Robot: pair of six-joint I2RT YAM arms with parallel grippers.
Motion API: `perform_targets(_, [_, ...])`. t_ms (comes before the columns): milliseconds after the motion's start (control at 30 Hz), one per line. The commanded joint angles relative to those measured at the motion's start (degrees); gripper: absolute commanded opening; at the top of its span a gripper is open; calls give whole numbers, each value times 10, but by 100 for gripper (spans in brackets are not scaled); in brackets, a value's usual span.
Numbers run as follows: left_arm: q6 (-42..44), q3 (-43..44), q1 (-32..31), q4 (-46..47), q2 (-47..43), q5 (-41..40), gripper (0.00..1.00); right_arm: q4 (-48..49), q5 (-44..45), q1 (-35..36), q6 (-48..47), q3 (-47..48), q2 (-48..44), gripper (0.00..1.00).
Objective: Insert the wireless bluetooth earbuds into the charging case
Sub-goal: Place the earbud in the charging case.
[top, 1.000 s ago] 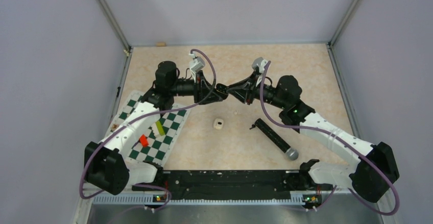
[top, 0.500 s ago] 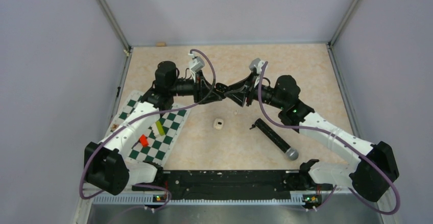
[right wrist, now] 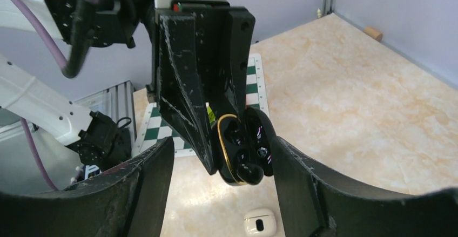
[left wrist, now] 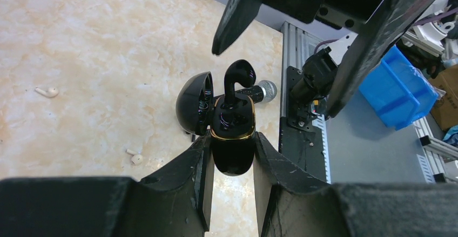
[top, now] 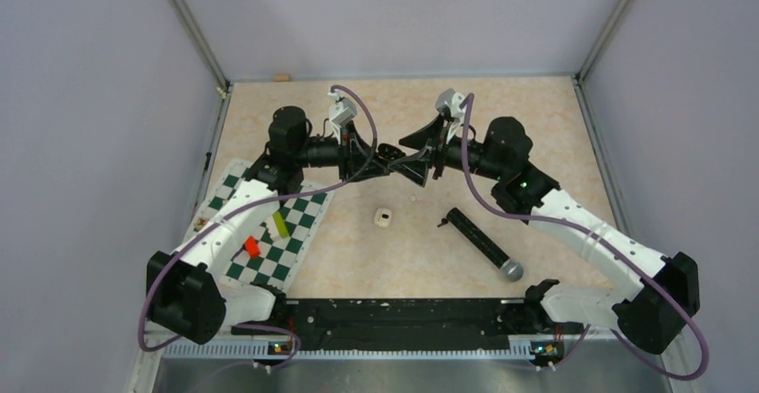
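the glossy black case [left wrist: 232, 134], gold-rimmed with its lid open, is gripped by the closed left hand [left wrist: 231, 142] above the counter [left wrist: 97, 42]. a dark earbud [left wrist: 237, 78] stands in it. a whitish earbud [left wrist: 47, 92] lies well apart from the case. the case's base shows between the left fingertips. the right hand [right wrist: 221, 148], pinched shut earlier, now gapes open around the case.

Left arm [top: 234, 217] and right arm [top: 592, 236]: white link shells between bulky black joint housings [top: 290, 130]. One purple cable [top: 362, 106] runs in loose loops along each arm. A grey-white camera module [top: 340, 112] is fitted at each wrist. A green lamp [top: 522, 182] is lit on the right arm. Left pincer [left wrist: 231, 140] and right pincer [right wrist: 221, 148]: matt black, with wedge-shaped fingers [left wrist: 181, 188], surfaces scuffed and speckled.
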Motion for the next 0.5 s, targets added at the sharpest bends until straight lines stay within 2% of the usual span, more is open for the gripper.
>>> perform_targets(0, [-8, 2, 2, 47, -24, 33, 0, -32, -30, 7, -11, 58, -1, 67])
perform_targets(200, [-17, 7, 3, 59, -37, 57, 0, -75, -44, 2, -39, 102, 4, 72])
perform_targets(467, [-66, 4, 9, 123, -64, 122, 0, -229, -90, -13, -174, 198, -4, 80])
